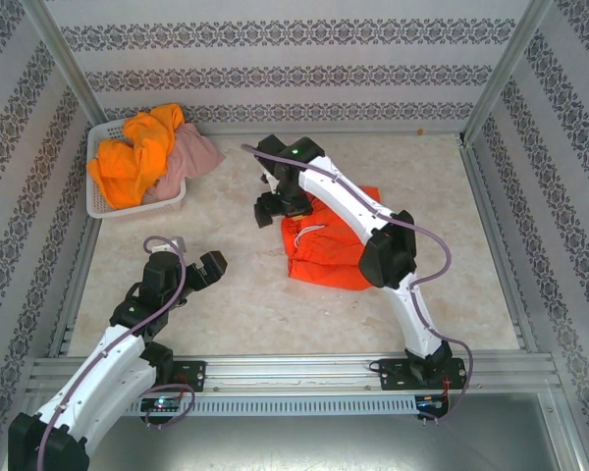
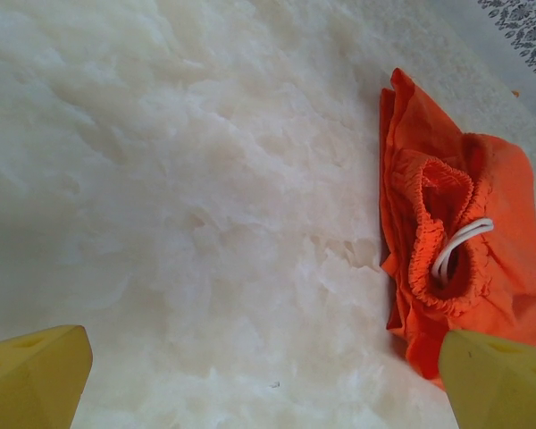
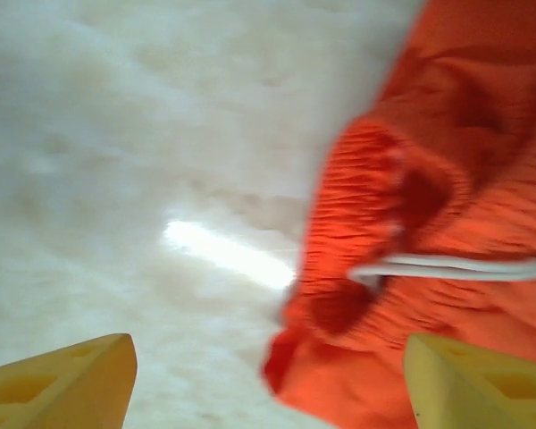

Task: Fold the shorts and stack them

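Observation:
Red-orange shorts (image 1: 324, 257) lie crumpled on the table right of centre, the gathered waistband (image 2: 429, 223) and white drawstring (image 3: 447, 266) facing up. My right gripper (image 1: 278, 206) hovers over their far left edge, open, with the cloth (image 3: 411, 223) below and to the right of its yellow fingers (image 3: 62, 380) and nothing held. My left gripper (image 1: 194, 257) is open above bare table, well left of the shorts (image 2: 447, 241). Yellow-orange shorts (image 1: 133, 157) and pink shorts (image 1: 188, 157) are heaped in the white basket (image 1: 137, 208) at the far left.
Patterned walls and metal posts (image 1: 64, 69) enclose the table on three sides. A metal rail (image 1: 294, 371) runs along the near edge by both arm bases. The pink cloth spills over the basket's right rim onto the tabletop.

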